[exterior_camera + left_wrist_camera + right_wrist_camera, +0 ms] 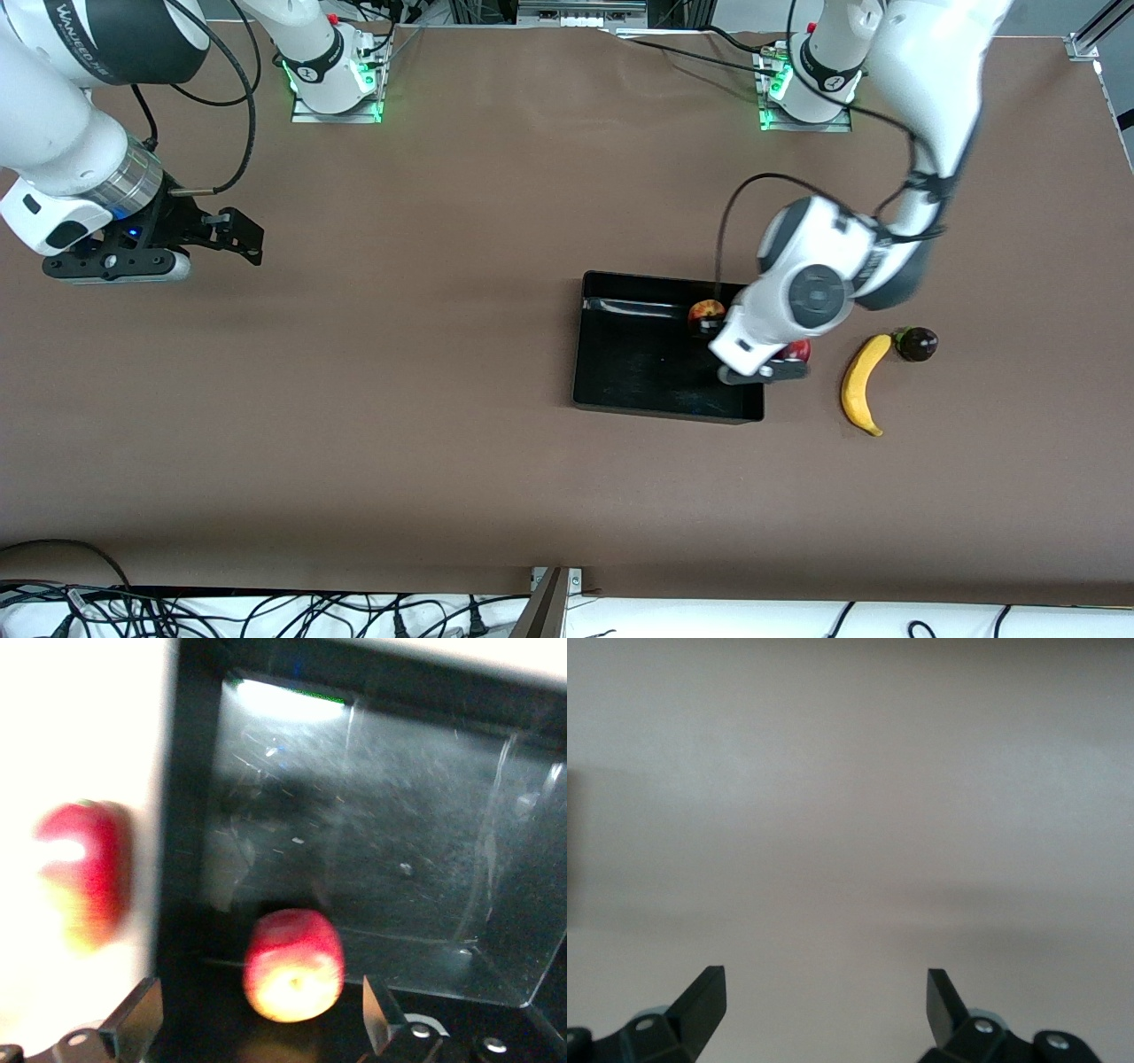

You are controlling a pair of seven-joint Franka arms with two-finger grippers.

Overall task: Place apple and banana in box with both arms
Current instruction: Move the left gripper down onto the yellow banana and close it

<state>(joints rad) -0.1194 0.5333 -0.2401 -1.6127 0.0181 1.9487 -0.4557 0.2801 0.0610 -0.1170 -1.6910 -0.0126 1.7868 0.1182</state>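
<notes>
The apple, red with a yellow patch, lies inside the black box, in the corner toward the left arm's end and farthest from the front camera. My left gripper is open just above it, and its fingers stand wide on either side of the apple without touching it. The banana lies on the table beside the box, toward the left arm's end. My right gripper is open and empty, and it waits over bare table at the right arm's end.
Another red fruit lies on the table just outside the box wall, partly under the left hand; it also shows in the left wrist view. A dark round fruit lies at the banana's tip.
</notes>
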